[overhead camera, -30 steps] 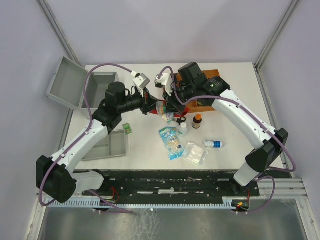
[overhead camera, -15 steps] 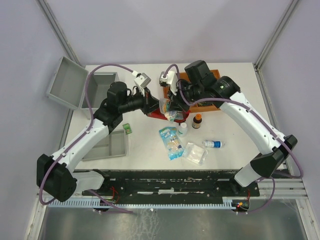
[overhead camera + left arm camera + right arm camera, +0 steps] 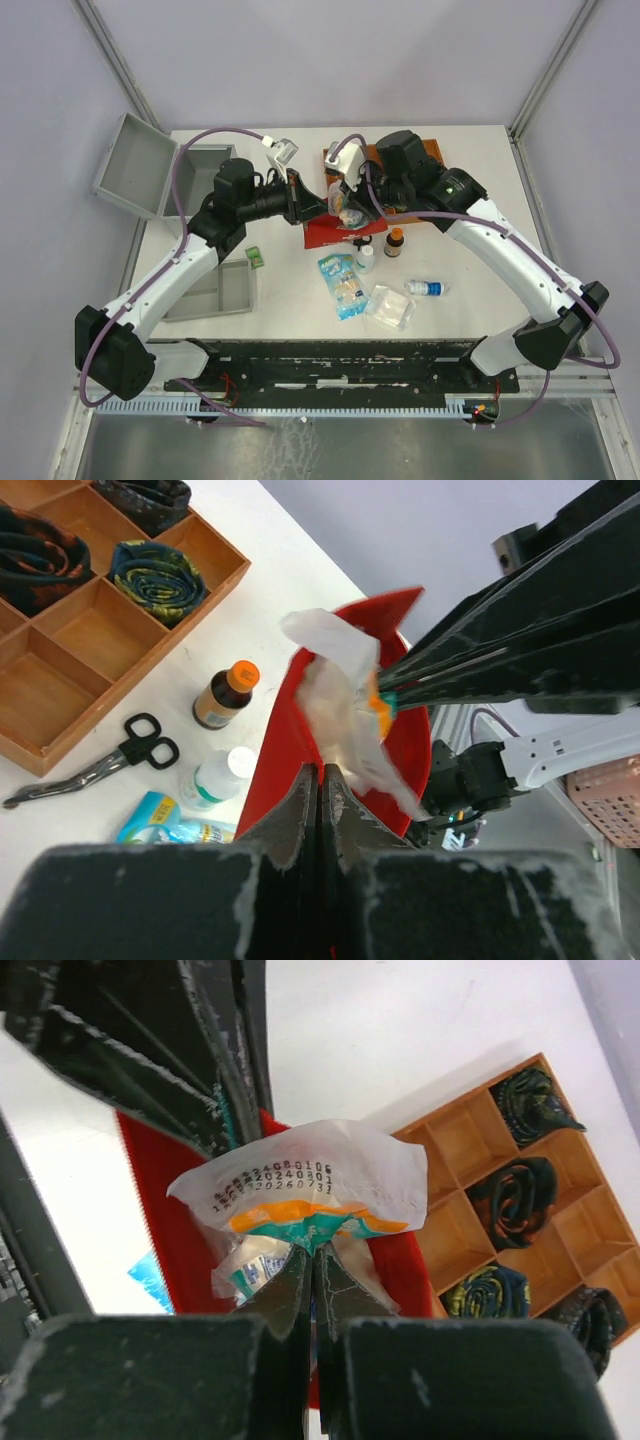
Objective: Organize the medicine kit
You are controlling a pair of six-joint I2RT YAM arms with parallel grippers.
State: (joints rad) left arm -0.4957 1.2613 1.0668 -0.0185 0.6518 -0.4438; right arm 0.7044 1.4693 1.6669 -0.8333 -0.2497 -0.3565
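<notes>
Red pouch [image 3: 408, 745] rim, I think, sits pinched in my closed left claw [image 3: 322, 780]; my right claw [image 3: 312, 1260] clamps a white sachet [image 3: 300, 1185]. The medicine kit [image 3: 200, 158] lies open at the worktop's [image 3: 480, 240] far-left corner.

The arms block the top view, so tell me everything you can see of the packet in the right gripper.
The packet is a crinkled sachet of thin white-clear plastic, with an orange and teal band and rows of dark printed digits near one edge. The right gripper is shut on its lower part and holds it up in the air. It sits against the open red pouch, whose edge the left gripper pinches. Its contents cannot be made out.
</notes>
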